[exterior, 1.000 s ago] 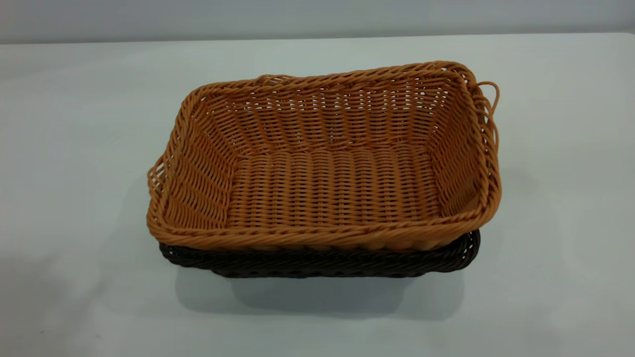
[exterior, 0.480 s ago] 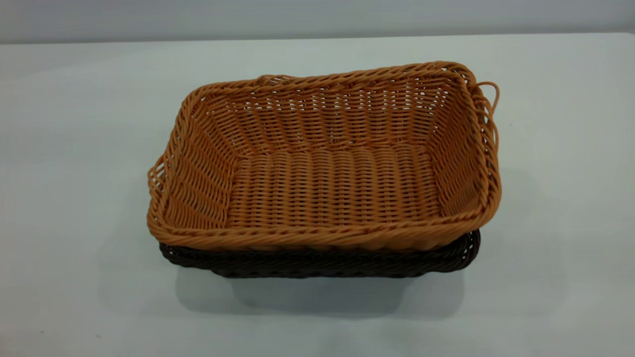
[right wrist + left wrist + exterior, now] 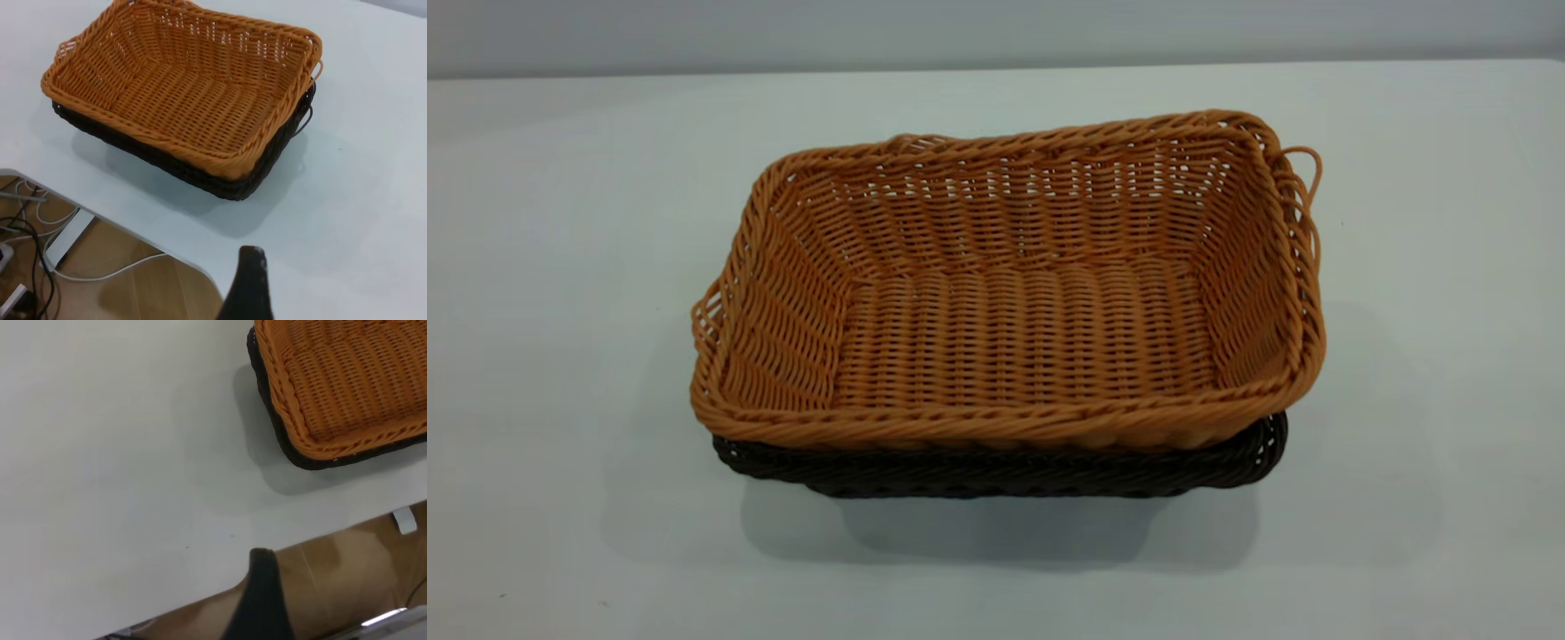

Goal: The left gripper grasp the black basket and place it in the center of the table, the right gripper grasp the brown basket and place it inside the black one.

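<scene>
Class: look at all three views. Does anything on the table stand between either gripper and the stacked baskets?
Nothing visible does. The brown basket already sits nested in the black basket, and only bare table lies around them. Both grippers are pulled back near the table's edges.

From my station, the brown basket [image 3: 1005, 329] reads as woven wicker with a faint plastic-like sheen, its strands ribbed and its rim [image 3: 996, 431] braided in a thicker twist. The black basket [image 3: 1005, 471] under it is the same weave, darker and duller, with only slight glints on the strands. I see the table [image 3: 560, 267] as smooth and matt, without grain or texture. Past its edge, my right wrist view shows a wood-look floor [image 3: 133, 287] with a soft gloss, crossed by smooth cables [image 3: 27, 247].
</scene>
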